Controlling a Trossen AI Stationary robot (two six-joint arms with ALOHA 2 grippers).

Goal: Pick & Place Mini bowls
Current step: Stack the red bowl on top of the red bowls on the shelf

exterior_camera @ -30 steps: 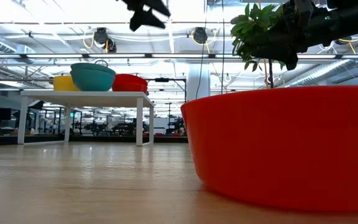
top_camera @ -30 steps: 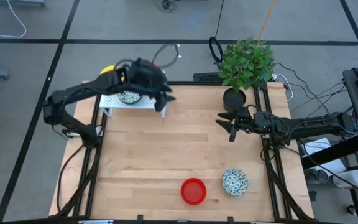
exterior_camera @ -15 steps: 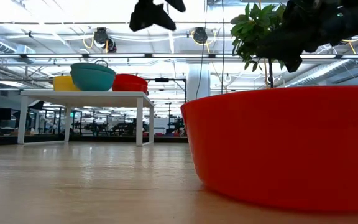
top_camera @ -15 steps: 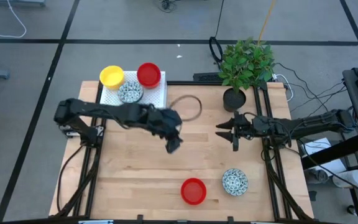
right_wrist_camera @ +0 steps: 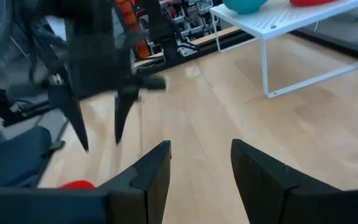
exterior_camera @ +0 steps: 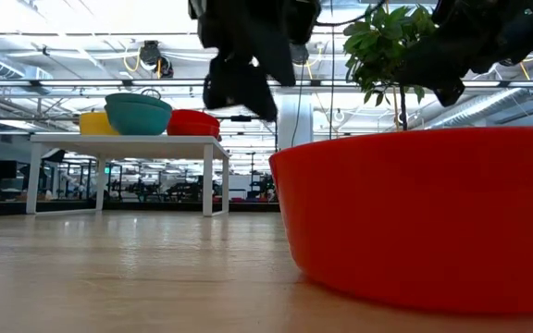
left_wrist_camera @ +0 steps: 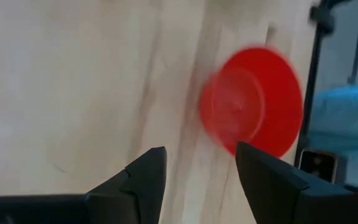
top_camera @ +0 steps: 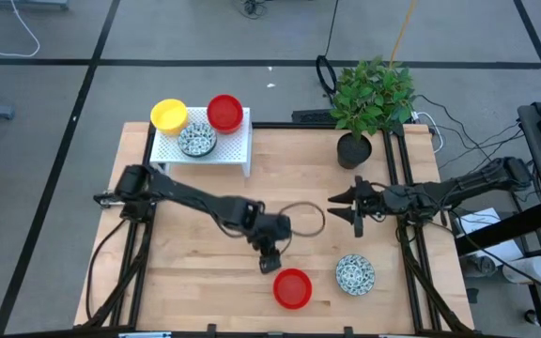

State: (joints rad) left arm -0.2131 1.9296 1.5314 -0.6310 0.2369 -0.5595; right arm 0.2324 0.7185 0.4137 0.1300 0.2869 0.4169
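A red mini bowl point(top_camera: 292, 288) stands on the table near its near edge, with a speckled one point(top_camera: 355, 273) to its right. It fills the low view point(exterior_camera: 424, 213) and shows blurred in the left wrist view point(left_wrist_camera: 253, 102). My left gripper point(top_camera: 270, 258) hovers open just up and left of it, fingers pointing down point(left_wrist_camera: 201, 168). On the white rack point(top_camera: 205, 148) at the far left sit a yellow bowl point(top_camera: 168, 115), a red bowl point(top_camera: 224, 113) and a speckled bowl point(top_camera: 197, 139). My right gripper point(top_camera: 350, 207) waits open at mid-right point(right_wrist_camera: 201, 162).
A black plant pot point(top_camera: 353, 148) with a leafy plant point(top_camera: 372, 92) stands at the far right edge of the table. A loop of cable point(top_camera: 303, 218) hangs by the left wrist. Bare wood point(top_camera: 186, 263) lies left of the red bowl.
My left gripper has swung from the rack at the far left across the table toward the near edge and right, coming down close to the red bowl by the near edge. My right gripper has drifted slightly toward the near edge. The bowls have kept still.
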